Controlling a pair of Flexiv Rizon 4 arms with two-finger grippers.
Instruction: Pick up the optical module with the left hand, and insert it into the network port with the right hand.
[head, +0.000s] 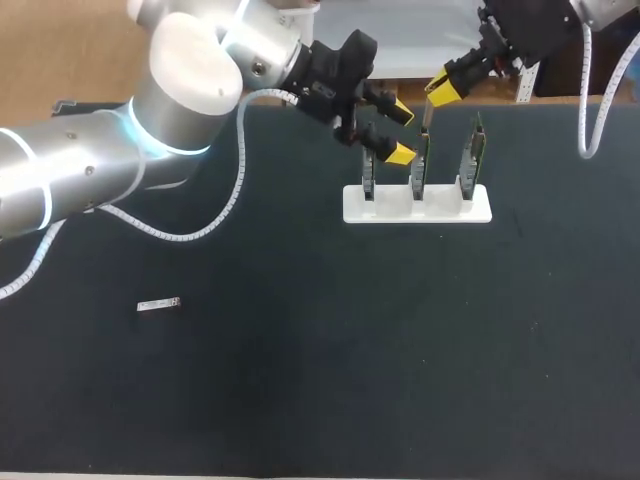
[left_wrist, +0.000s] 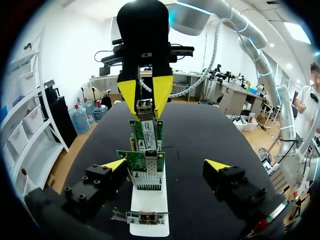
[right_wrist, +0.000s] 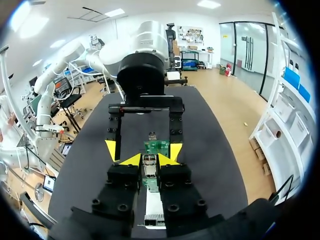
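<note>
The slim silver optical module (head: 425, 117) hangs upright in my right gripper (head: 440, 95), which is shut on it, just over the top of the middle green network card (head: 421, 165). In the right wrist view the module (right_wrist: 149, 167) sits pinched between the right gripper (right_wrist: 149, 161)'s yellow tips. My left gripper (head: 401, 133) stands open beside the cards with nothing in it. In the left wrist view the left gripper (left_wrist: 167, 167) straddles the row of cards, and beyond them the right gripper (left_wrist: 145, 100) holds the module (left_wrist: 144, 107) against a card's upper end.
A white stand (head: 417, 208) holds three green cards upright at the back of the dark table (head: 330, 380). A small silver piece (head: 158, 304) lies flat at the left. My left arm (head: 100, 160) crosses the back left.
</note>
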